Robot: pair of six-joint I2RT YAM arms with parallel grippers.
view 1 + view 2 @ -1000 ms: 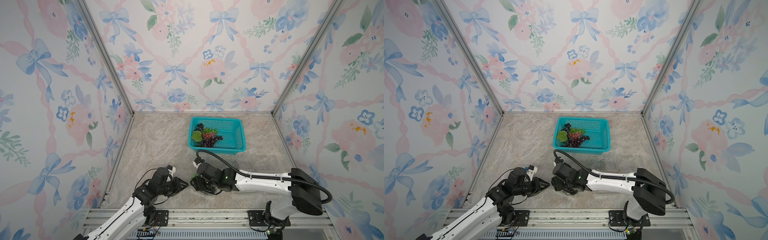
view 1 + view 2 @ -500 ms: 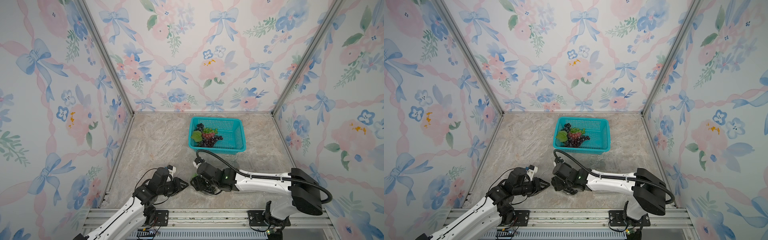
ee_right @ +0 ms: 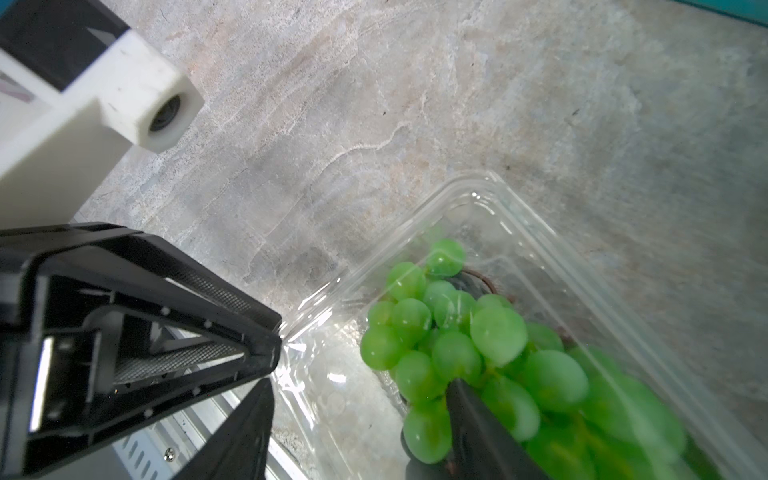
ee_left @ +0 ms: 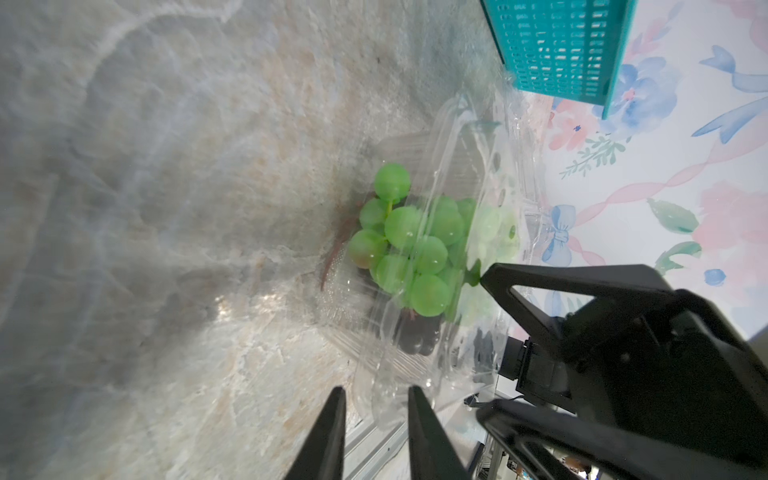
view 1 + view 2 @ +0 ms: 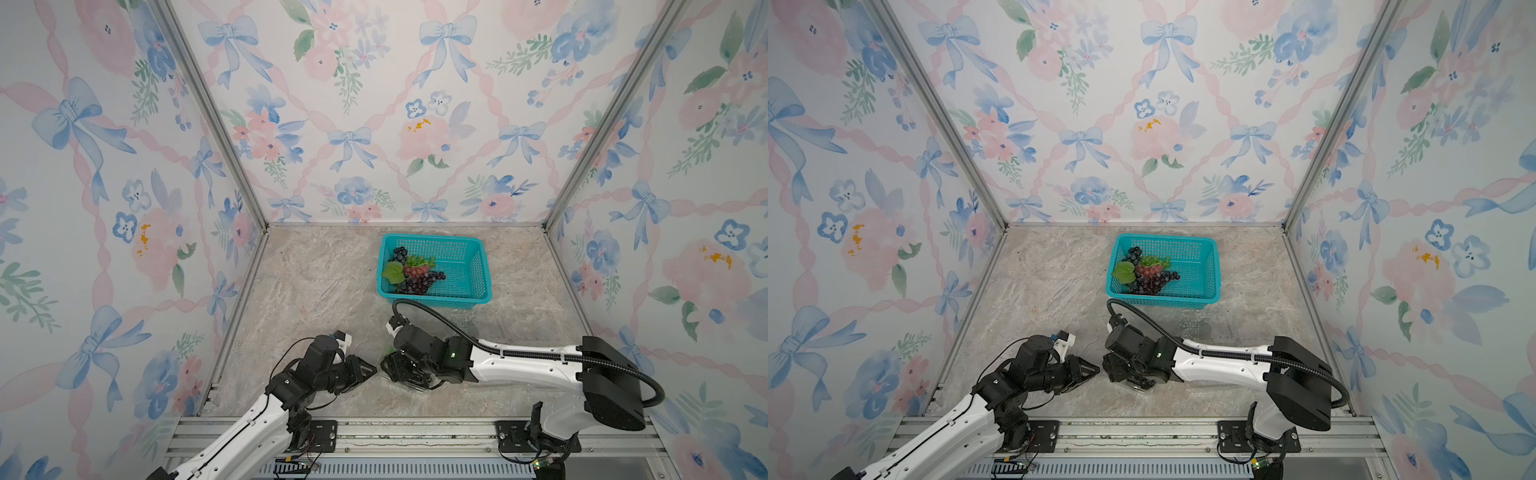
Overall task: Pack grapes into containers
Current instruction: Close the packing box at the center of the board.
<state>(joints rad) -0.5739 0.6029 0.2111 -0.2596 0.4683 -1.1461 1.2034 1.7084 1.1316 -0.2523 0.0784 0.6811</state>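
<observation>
Looking down, we see the clear box (image 3: 490, 187) low on the table (image 5: 324, 282), near 6 o'clock, between our two claws. A bunch of green grapes (image 3: 457, 345) lies inside it.

Our left claw (image 3: 274, 345) is almost closed. It is near the corner of the box on the 9 o'clock side.

Our right claw (image 4: 484, 347) is partly open at the box. One finger (image 3: 478, 419) is above the green grapes. The other finger is outside the box wall.

The teal basket (image 5: 478, 266) sits toward 12 o'clock, well apart from the box. More grapes (image 5: 415, 276), dark, red and green with a leaf, lie at its 9 o'clock side.
</observation>
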